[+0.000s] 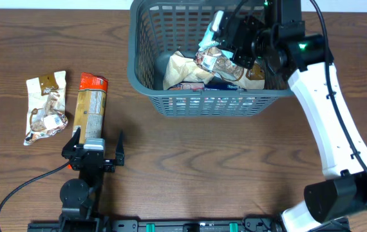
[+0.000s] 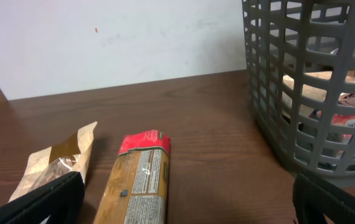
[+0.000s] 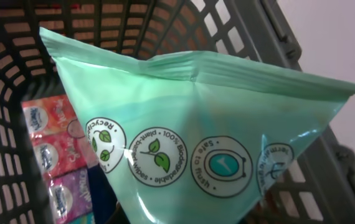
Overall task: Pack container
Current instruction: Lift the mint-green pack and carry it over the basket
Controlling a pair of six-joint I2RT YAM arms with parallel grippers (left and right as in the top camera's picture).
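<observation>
A dark brown wood-grain bench (image 1: 190,167) carries everything, with a pale wall behind it in the left wrist view; we see the dark grey plastic basket with slotted lattice sides (image 1: 146,77) standing at the far edge of the bench, right of centre, with several snack packets lying inside it; the right fingers (image 1: 232,35) are over the basket's right half, clamped on a mint-green plastic packet (image 3: 190,124) printed with round recycling marks; the left fingers (image 2: 43,202) are spread wide, well above the near left of the bench, gripping nothing; beneath them reaches the near end of a long tan packet with a red-orange end (image 1: 91,106); just to its left lies a crumpled brown-and-cream packet (image 1: 45,106); both lie well apart from the basket.
</observation>
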